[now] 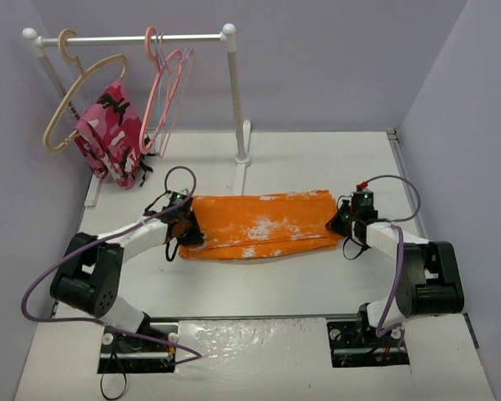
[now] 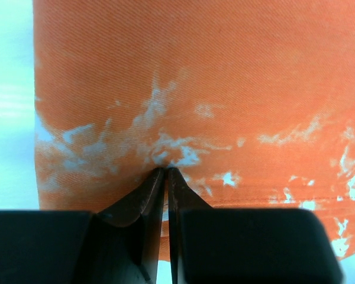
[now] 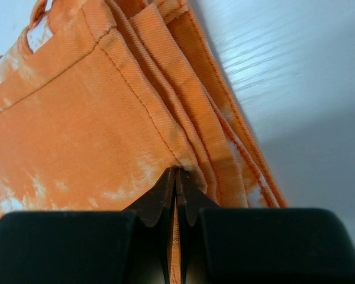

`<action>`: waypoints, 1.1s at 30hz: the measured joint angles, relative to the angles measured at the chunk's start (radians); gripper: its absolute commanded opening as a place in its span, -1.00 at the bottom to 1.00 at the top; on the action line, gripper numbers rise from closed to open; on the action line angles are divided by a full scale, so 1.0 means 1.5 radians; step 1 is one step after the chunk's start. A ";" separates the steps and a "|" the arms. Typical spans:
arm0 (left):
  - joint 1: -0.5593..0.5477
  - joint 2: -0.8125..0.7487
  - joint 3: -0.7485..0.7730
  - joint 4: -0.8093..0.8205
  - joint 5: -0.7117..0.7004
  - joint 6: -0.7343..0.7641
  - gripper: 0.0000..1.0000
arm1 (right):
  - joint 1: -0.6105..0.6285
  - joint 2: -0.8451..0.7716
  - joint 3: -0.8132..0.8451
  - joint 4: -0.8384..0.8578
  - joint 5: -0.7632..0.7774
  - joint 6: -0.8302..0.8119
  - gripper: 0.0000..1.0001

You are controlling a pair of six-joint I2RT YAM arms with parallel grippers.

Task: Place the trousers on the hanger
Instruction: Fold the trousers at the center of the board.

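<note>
The orange trousers (image 1: 259,225) with white blotches lie folded in a long band across the middle of the table. My left gripper (image 1: 186,227) is at their left end, its jaws shut on the cloth (image 2: 165,170). At the right end my right gripper (image 1: 341,221) is shut on the stacked hems (image 3: 176,171), and a strip of orange cloth shows between its fingers. The salmon-pink hanger (image 1: 156,88) hangs from the rack's rail at the back left, far from both grippers.
A white clothes rack (image 1: 231,92) stands at the back. On its rail hang a beige hanger (image 1: 71,96), a pink-and-red patterned garment (image 1: 108,138) and thin wire hangers (image 1: 179,83). Grey walls close in the table on three sides.
</note>
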 measured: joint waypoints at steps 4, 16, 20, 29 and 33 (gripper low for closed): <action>-0.057 0.031 0.018 0.052 0.014 -0.028 -0.99 | -0.044 -0.010 0.019 -0.048 0.070 -0.001 -1.00; -0.102 0.003 0.069 -0.028 0.027 -0.024 -0.77 | -0.035 -0.144 0.089 -0.131 0.097 -0.055 -0.52; -0.043 -0.004 0.119 -0.033 0.041 0.014 -0.98 | 0.024 -0.155 0.094 -0.121 0.038 -0.073 -0.40; 0.048 0.083 0.130 0.080 0.096 0.054 -1.00 | 0.074 -0.155 0.092 -0.107 -0.049 -0.098 -0.33; 0.052 0.170 0.145 0.144 0.123 0.050 -1.00 | 0.075 -0.155 0.085 -0.097 -0.060 -0.105 -0.32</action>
